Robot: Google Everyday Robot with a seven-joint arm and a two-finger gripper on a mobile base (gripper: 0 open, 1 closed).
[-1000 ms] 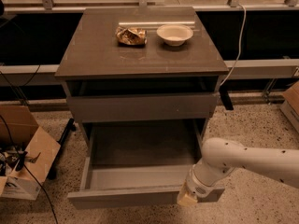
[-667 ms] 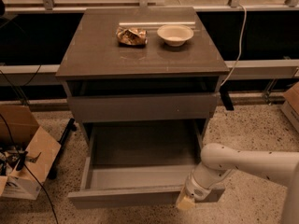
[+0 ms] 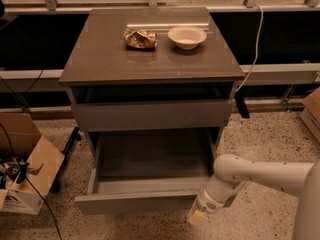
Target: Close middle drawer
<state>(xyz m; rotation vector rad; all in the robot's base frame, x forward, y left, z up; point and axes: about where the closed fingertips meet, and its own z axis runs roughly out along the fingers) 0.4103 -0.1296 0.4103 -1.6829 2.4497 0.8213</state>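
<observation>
The middle drawer (image 3: 135,202) is pulled far out of the grey cabinet, low in the camera view. Its plain front panel faces me and its lighter grey box interior (image 3: 152,156) holds nothing that I can see. Above it sits the taller drawer front with a tiny white speck (image 3: 152,115), standing a little proud of the cabinet. My gripper (image 3: 198,216) is at the right end of the middle drawer's front panel, on its outer side, and my white arm (image 3: 260,176) comes in from the right.
On the cabinet top (image 3: 100,59) lie a crumpled snack bag (image 3: 140,38) and a white bowl (image 3: 187,36). An open cardboard box (image 3: 27,159) with cables stands on the floor at left. Another box (image 3: 312,111) is at the right edge. A white cable (image 3: 257,39) hangs behind the cabinet.
My gripper has shifted slightly down and left along the drawer's right front corner. The drawer has moved slightly further into the cabinet.
</observation>
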